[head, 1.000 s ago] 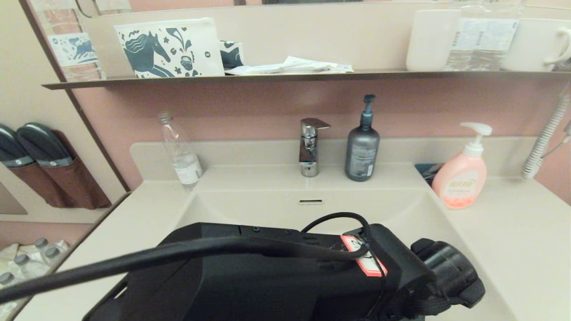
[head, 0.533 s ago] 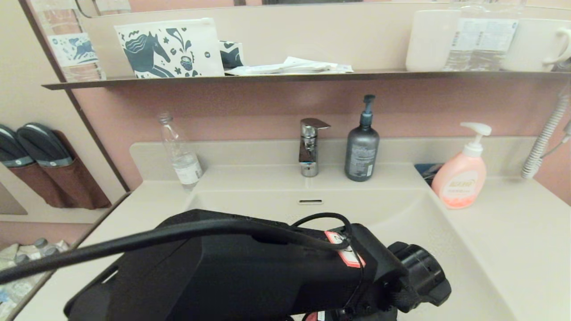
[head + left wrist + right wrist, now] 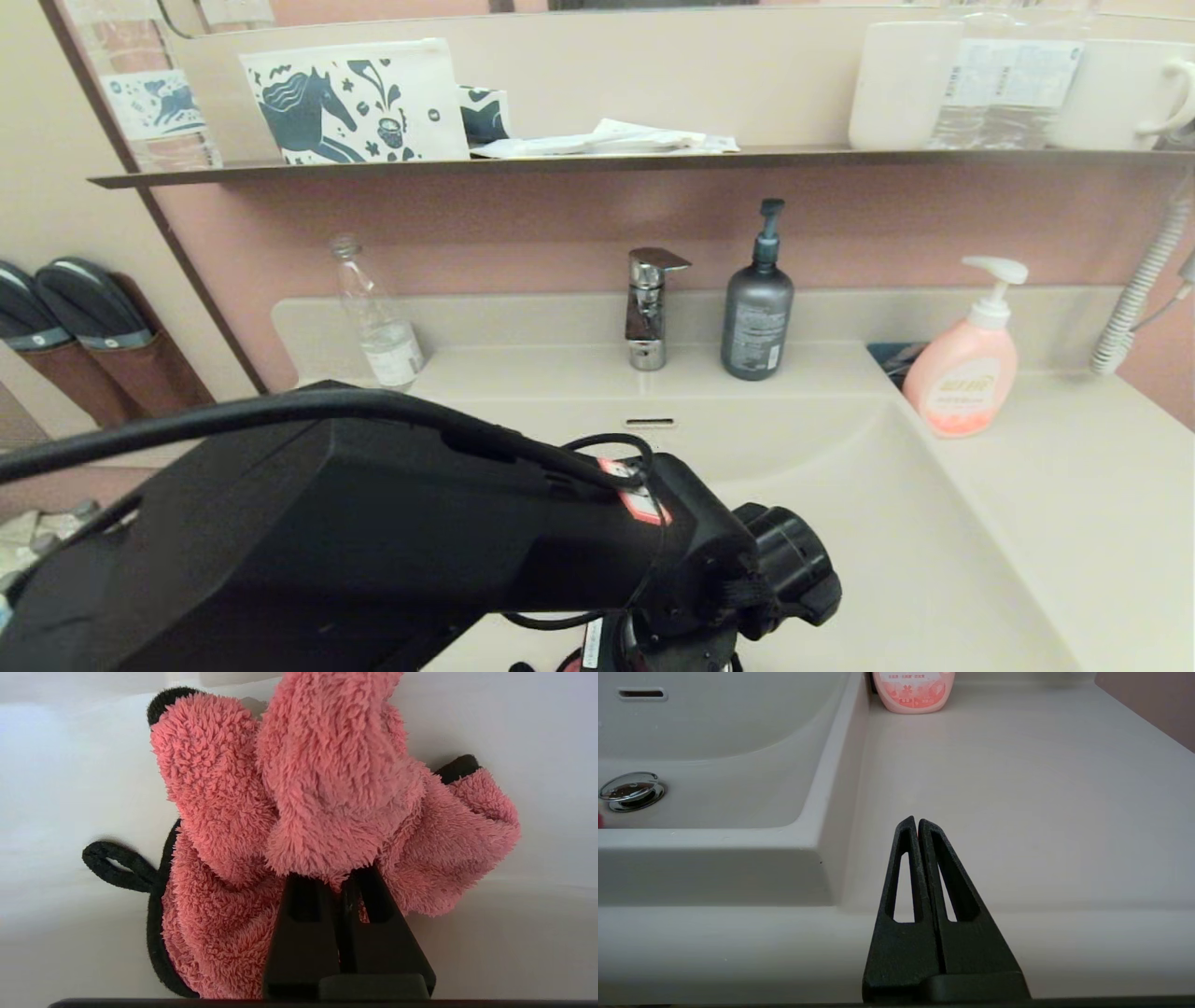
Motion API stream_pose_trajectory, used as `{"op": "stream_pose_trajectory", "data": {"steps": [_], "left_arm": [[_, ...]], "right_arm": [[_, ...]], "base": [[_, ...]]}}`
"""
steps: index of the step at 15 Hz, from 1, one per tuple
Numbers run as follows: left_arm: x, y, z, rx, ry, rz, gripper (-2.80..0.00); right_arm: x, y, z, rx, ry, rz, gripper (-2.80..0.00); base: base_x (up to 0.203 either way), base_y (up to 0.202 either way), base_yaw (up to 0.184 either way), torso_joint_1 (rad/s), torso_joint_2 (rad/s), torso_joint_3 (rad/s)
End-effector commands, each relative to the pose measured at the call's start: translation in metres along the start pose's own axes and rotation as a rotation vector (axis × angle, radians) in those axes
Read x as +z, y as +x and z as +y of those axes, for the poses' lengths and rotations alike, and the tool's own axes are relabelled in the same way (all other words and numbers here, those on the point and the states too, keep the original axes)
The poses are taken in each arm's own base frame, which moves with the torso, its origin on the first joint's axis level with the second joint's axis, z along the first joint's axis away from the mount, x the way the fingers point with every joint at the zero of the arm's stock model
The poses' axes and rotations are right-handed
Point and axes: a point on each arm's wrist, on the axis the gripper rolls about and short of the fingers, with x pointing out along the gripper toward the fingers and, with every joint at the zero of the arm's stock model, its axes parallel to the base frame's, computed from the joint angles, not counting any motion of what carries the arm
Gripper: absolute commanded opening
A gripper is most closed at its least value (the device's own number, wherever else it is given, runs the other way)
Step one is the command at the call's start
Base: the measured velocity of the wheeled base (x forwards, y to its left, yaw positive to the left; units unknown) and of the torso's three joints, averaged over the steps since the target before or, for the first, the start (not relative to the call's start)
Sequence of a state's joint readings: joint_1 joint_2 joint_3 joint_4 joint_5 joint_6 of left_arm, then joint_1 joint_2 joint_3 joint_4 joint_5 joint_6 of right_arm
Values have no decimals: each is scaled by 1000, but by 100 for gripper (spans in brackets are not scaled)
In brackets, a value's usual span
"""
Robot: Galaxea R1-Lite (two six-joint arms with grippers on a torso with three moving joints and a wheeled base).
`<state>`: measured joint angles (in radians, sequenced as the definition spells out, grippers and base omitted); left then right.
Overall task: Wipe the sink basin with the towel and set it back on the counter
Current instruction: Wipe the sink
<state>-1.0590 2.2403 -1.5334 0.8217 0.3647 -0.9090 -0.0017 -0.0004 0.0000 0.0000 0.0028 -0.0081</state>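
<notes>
My left gripper (image 3: 339, 879) is shut on the coral-pink towel (image 3: 322, 788), which bunches over its fingertips against the pale floor of the sink basin (image 3: 60, 788). The towel has a black trim and a black hanging loop (image 3: 114, 865). In the head view my black left arm (image 3: 420, 551) reaches into the sink basin (image 3: 840, 467) and hides the towel. The right gripper (image 3: 918, 822) is shut and empty, low over the counter (image 3: 1017, 788) on the basin's right. The chrome drain plug (image 3: 631, 790) shows in the right wrist view.
At the back stand a chrome faucet (image 3: 648, 306), a grey pump bottle (image 3: 757, 308), a clear plastic bottle (image 3: 378, 317) and a pink soap pump bottle (image 3: 963, 369). A dark shelf (image 3: 597, 164) above carries a pouch and cups. A coiled cord (image 3: 1139, 289) hangs at right.
My left arm has swept leftward and a little farther back across the basin, uncovering more of the basin's right side. The right arm shows no change.
</notes>
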Motion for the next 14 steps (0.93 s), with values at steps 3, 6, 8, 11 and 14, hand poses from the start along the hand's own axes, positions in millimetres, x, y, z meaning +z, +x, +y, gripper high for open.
{"op": "stream_pose_trajectory", "data": {"steps": [3, 6, 8, 11, 14], "left_arm": [[-1, 4, 26, 52, 27, 36, -280], [4, 7, 47, 71, 55, 54, -280], [11, 9, 62, 83, 71, 52, -280], [19, 13, 77, 110, 94, 39, -280], [29, 16, 87, 128, 104, 13, -280]], "right_arm": [[0, 0, 0, 0, 0, 0, -280], [0, 0, 0, 0, -1, 0, -280], [0, 0, 0, 0, -1, 0, -280], [0, 0, 0, 0, 0, 0, -280], [0, 0, 0, 0, 0, 0, -280]], "base": [[0, 0, 0, 0, 0, 0], [0, 0, 0, 0, 0, 0], [0, 0, 0, 0, 0, 0], [0, 0, 0, 0, 0, 0], [0, 0, 0, 0, 0, 0]]}}
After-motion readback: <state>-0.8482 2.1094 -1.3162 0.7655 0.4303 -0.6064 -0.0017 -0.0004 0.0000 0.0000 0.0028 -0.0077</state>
